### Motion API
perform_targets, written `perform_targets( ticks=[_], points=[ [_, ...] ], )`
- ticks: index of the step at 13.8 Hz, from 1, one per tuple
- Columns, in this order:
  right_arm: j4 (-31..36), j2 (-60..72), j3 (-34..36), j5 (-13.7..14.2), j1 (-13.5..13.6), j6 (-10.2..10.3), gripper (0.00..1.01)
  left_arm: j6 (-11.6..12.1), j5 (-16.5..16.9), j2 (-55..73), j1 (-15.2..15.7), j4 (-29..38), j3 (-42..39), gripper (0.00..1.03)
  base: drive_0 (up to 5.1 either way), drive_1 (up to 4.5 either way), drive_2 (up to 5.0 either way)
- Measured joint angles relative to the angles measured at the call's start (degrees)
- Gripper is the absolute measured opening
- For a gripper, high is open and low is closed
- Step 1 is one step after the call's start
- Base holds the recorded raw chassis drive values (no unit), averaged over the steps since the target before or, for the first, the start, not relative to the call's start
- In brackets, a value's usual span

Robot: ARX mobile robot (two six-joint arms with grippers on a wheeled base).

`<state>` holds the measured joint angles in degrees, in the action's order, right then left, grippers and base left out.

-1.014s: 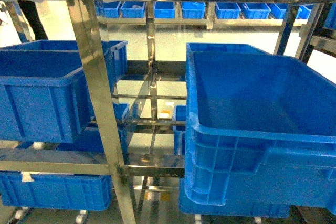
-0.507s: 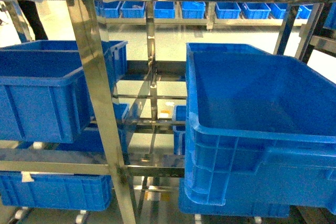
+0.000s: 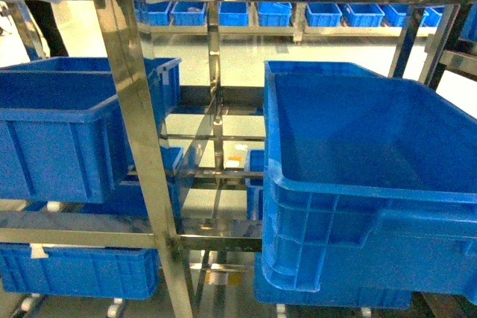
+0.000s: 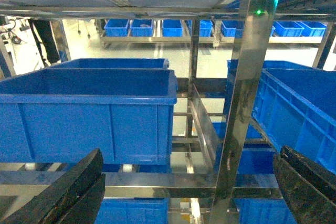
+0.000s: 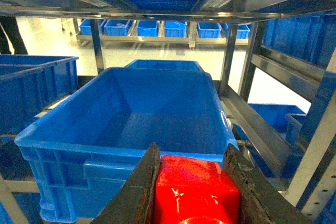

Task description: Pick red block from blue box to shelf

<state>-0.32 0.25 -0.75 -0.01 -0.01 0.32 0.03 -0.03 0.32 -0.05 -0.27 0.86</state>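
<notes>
Red block [image 5: 193, 190] sits clamped between the two dark fingers of the right gripper [image 5: 191, 192], low in the right wrist view. Both fingers [image 5: 137, 192] press against its sides; the jaws are closed down to the block's width, no gap visible on either side. Block is glossy, bright red, with sharp white highlights on its near face and a rounded curve at the bottom edge of the frame, possibly a stud, cut off by the frame. Its top edge lines up just below the near rim of a large blue crate [image 5: 131, 124] that lies beyond it; crate looks bare inside as far as its floor shows.

Left gripper [image 4: 184, 192]: jaws spread wide, one black finger at the lower left corner of the left wrist view, the other at the lower right, nothing between them.

Shelf [image 3: 138, 147]: shiny steel posts and rails, several tiers. Head view shows a blue crate on the left tier [image 3: 52, 132] and the large crate on the right [image 3: 373, 206], more small blue bins [image 3: 232, 13] in a row far behind. Neither gripper shows in the head view.
</notes>
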Motion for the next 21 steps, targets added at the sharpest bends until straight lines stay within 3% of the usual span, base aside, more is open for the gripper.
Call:
perform_targets(
  ticks=[5, 6, 7, 8, 9, 11, 13, 15, 17, 18, 20, 21],
  points=[
    [0.0, 0.0, 0.0, 0.0, 0.0, 0.0, 0.29, 0.0, 0.0, 0.0, 0.0, 0.0, -0.02, 0.98, 0.0, 0.84, -0.8],
    [-5.22, 1.51, -1.42, 4.57, 1.9, -1.81, 0.29, 0.0, 0.0, 0.0, 0.0, 0.0, 0.0, 0.98, 0.0, 0.0, 0.0],
    [-5.75, 9.14, -3.26, 10.73, 5.35, -3.54, 0.29, 0.0, -0.02, 0.0, 0.0, -0.02, -0.02, 0.98, 0.0, 0.0, 0.0],
    [-0.59, 15.87, -4.15, 11.85, 5.57, -3.67, 0.29, 0.0, 0.02, 0.0, 0.0, 0.04, -0.02, 0.98, 0.0, 0.0, 0.0],
    [5.2, 23.37, -6.14, 10.93, 4.96, -2.84, 0.29, 0.0, 0.0, 0.0, 0.0, 0.0, 0.0, 0.98, 0.0, 0.0, 0.0],
    [18.6, 43.32, -12.85, 6.01, 4.07, 0.22, 0.29, 0.0, 0.0, 0.0, 0.0, 0.02, -0.02, 0.98, 0.0, 0.0, 0.0],
    [31.67, 64.78, -20.94, 5.27, 4.98, 0.79, 0.29, 0.0, 0.0, 0.0, 0.0, 0.02, -0.02, 0.98, 0.0, 0.0, 0.0],
    [35.39, 83.45, -31.82, 3.93, 6.43, 3.1, 0.3, 0.0, 0.02, 0.0, 0.0, 0.04, -0.02, 0.98, 0.0, 0.0, 0.0],
    [38.38, 96.65, -37.86, 3.32, 7.54, 5.84, 0.56, 0.0, 0.0, 0.0, 0.0, 0.02, -0.02, 0.98, 0.0, 0.0, 0.0],
    [40.37, 97.07, -36.09, 4.66, 8.04, 6.16, 0.68, 0.0, 0.02, 0.0, 0.0, 0.02, -0.02, 0.98, 0.0, 0.0, 0.0],
    [44.06, 85.44, -27.36, 6.05, 8.28, 6.29, 0.96, 0.0, 0.0, 0.0, 0.0, 0.02, -0.02, 0.98, 0.0, 0.0, 0.0],
    [43.01, 78.71, -22.25, 7.15, 8.63, 6.08, 0.99, 0.0, 0.0, 0.0, 0.0, 0.02, -0.02, 0.98, 0.0, 0.0, 0.0]
  ],
)
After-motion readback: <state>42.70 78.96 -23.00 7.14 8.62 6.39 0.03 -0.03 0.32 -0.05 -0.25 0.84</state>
